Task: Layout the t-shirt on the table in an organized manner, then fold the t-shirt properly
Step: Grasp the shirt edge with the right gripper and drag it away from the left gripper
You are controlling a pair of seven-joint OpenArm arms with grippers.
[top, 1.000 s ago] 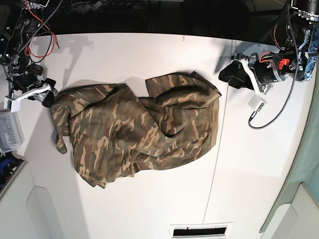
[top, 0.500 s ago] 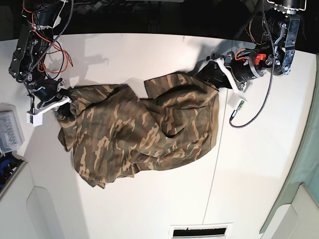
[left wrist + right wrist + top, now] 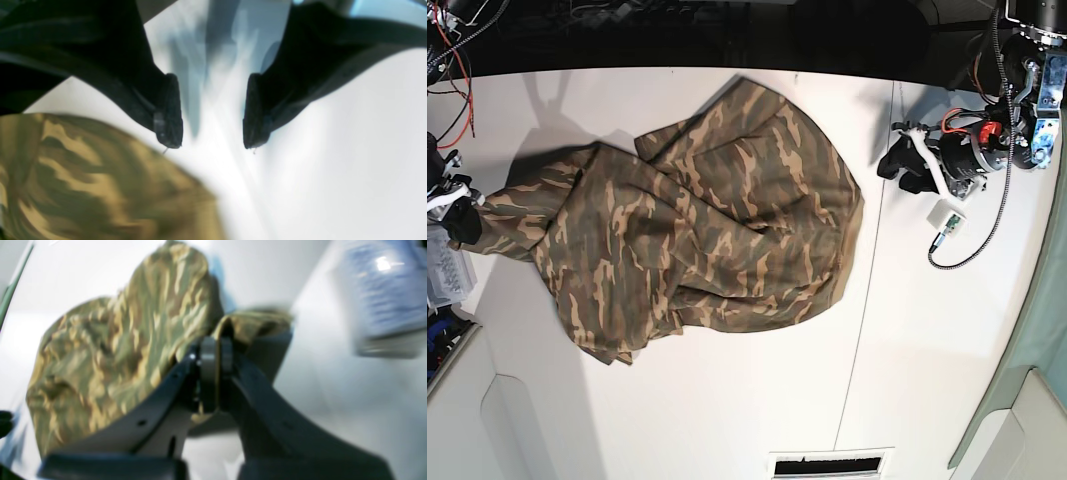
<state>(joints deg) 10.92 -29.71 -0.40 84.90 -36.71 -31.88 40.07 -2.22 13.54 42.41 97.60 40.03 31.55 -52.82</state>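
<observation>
At the left edge of the base view, I am seeing my right gripper [image 3: 457,215] clamping a sleeve of the t-shirt [image 3: 697,225], cloth pinched between the closed pads in its wrist view. Since a second ago it has been dragging that sleeve outward, so the t-shirt is now spreading wider across the table [image 3: 727,400], though folds are still bunching in the middle. Over on the right, my left gripper [image 3: 905,160] is hovering just beside the shirt's edge, jaws parted and holding nothing. I judge the layout is only partly done.
</observation>
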